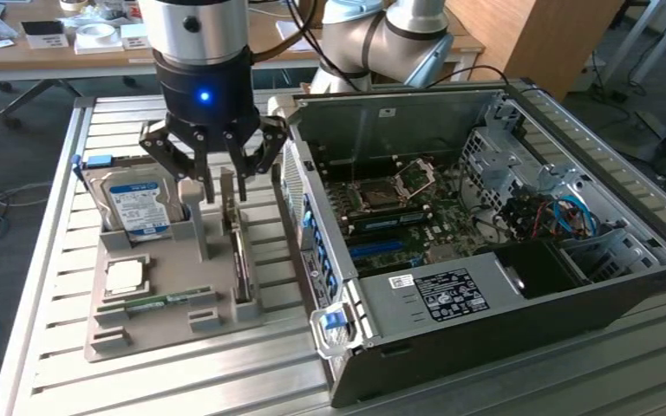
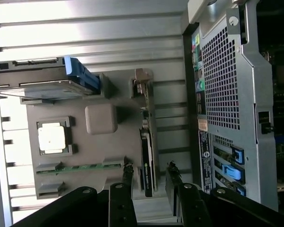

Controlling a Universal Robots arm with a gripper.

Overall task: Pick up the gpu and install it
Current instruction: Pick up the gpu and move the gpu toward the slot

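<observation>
**Open gripper poised over the gpu in the grey holder tray**

The gpu (image 1: 240,260) stands on edge in a slot along the side of the grey holder tray (image 1: 159,334) nearest the computer case (image 1: 484,286). It is seen almost edge-on, so little of either face shows. In the wrist view it is a thin dark strip (image 2: 146,161) with a metal bracket at one end. Its lower edge is sunk in the tray, and in the exterior view the end under the gripper is partly covered by the fingers.

The arm's upper part is cut off by the picture's edge. Its wrist points straight down over the tray's far end, and the gripper (image 1: 212,186) hangs just above the card. The jaws are spread. In the wrist view the gripper (image 2: 150,182) has one finger on each side of the card, with a gap showing on both sides, and nothing is held. How low the fingertips reach along the card cannot be told.

Elsewhere on the tray sit a hard drive (image 1: 139,208) standing in its cradle, a processor chip (image 1: 125,276) and a green memory stick (image 1: 166,301). The case lies open beside the tray, its board exposed.
</observation>
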